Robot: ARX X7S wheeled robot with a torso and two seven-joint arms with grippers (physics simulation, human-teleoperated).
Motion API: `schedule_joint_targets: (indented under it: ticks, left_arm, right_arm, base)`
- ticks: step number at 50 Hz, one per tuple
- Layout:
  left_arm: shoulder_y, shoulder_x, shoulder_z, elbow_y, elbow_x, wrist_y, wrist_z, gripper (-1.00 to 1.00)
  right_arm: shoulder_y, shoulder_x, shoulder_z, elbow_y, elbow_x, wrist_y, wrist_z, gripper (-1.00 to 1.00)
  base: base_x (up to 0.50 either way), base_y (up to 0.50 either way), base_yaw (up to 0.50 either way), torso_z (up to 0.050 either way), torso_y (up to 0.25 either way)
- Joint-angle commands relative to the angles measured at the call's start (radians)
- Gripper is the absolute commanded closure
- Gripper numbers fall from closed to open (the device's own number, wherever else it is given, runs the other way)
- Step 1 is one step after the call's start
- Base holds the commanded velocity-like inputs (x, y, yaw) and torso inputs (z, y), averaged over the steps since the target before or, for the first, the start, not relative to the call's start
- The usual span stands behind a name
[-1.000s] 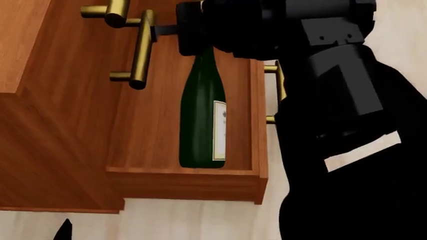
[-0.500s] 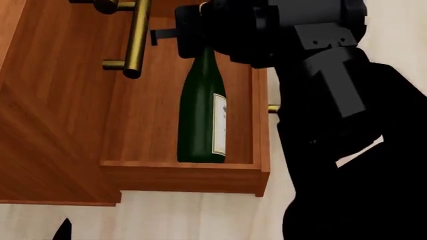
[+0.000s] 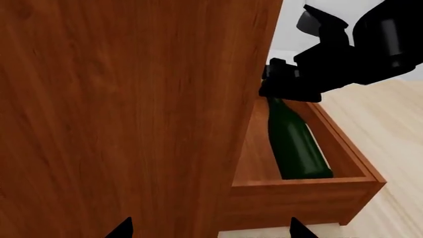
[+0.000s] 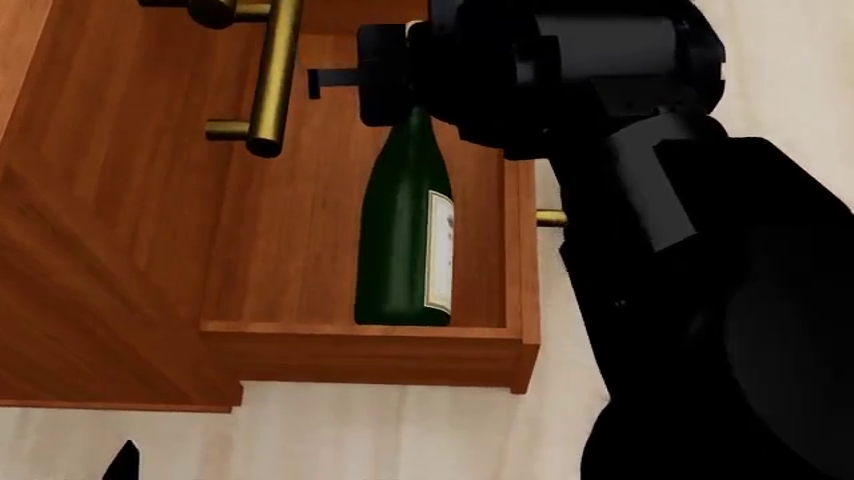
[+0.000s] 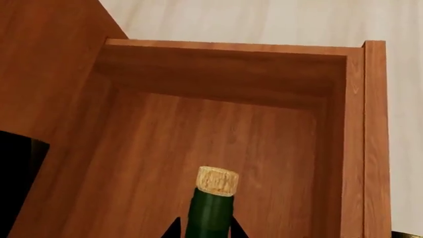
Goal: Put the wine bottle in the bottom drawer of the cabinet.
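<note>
The dark green wine bottle [image 4: 400, 240] is inside the open bottom drawer [image 4: 360, 355] of the reddish-brown cabinet [image 4: 94, 250], its base down near the drawer's near side wall and its white label facing right. My right gripper [image 4: 400, 85] is shut on the bottle's neck. In the right wrist view the tan cork and neck [image 5: 213, 203] sit between my right gripper's [image 5: 205, 230] two tips over the drawer's floor [image 5: 225, 129]. My left gripper [image 3: 210, 230] is open and empty beside the cabinet's side [image 3: 132, 99]. The bottle [image 3: 294, 148] and the drawer [image 3: 297, 198] also show there.
A brass bar handle [image 4: 274, 80] of an upper drawer sticks out just left of the bottle's neck. The bottom drawer's own brass handle [image 4: 550, 217] shows at its right front. Pale floor [image 4: 400, 430] lies below and right of the cabinet.
The head view dipped slightly a second ago. Since then my right gripper and the bottle's neck have shifted a little right and my right arm has turned; the bottle's base has stayed put.
</note>
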Motion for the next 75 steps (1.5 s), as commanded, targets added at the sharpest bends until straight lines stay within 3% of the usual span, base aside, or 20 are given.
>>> schedule_joint_targets:
  ticks: [1,4,5,18,39,50,64,75]
  left_arm:
    - [0.013,-0.003,-0.006,0.0,0.006,0.001,0.0,-1.0]
    - [0.014,-0.005,-0.006,0.0,0.008,0.001,0.0,-1.0]
    - [0.014,-0.004,-0.006,0.0,0.007,0.0,0.0,-1.0]
    - [0.039,-0.013,-0.026,0.0,0.015,-0.001,0.0,-1.0]
    - [0.025,-0.01,-0.023,0.0,0.007,-0.005,0.0,-1.0]
    - [0.019,-0.006,-0.021,0.0,0.006,-0.006,0.0,-1.0]
    - [0.024,-0.006,-0.025,0.0,0.007,-0.01,0.0,-1.0]
    - [0.002,-0.007,-0.013,0.0,0.001,-0.005,0.0,-1.0]
  right_arm:
    - [-0.06,0.0,-0.298,0.013,0.266,0.079,-0.005,1.0]
    - [-0.061,0.0,-0.31,0.017,0.275,0.075,-0.004,1.0]
    - [-0.06,0.0,-0.313,0.018,0.278,0.073,0.002,-1.0]
    - [-0.032,0.0,-0.409,0.023,0.369,0.051,0.002,-1.0]
    - [0.11,0.002,-0.853,0.023,0.74,-0.026,-0.019,-1.0]
    - [0.183,0.01,-0.853,-0.004,0.718,-0.035,-0.043,-1.0]
    - [0.36,0.288,-0.732,-0.595,0.738,-0.247,0.192,-1.0]
    - [0.462,0.467,-0.68,-0.922,0.711,-0.331,0.337,-1.0]
  base:
    - [0.0,0.0,0.0,0.0,0.0]
    - [0.0,0.0,0.0,0.0,0.0]
    - [0.0,0.0,0.0,0.0,-0.01]
    - [0.0,0.0,0.0,0.0,-0.005]
    - [0.0,0.0,0.0,0.0,-0.002]
    - [0.0,0.0,0.0,0.0,0.0]
    - [0.0,0.0,0.0,0.0,0.0]
    - [0.0,0.0,0.0,0.0,0.0]
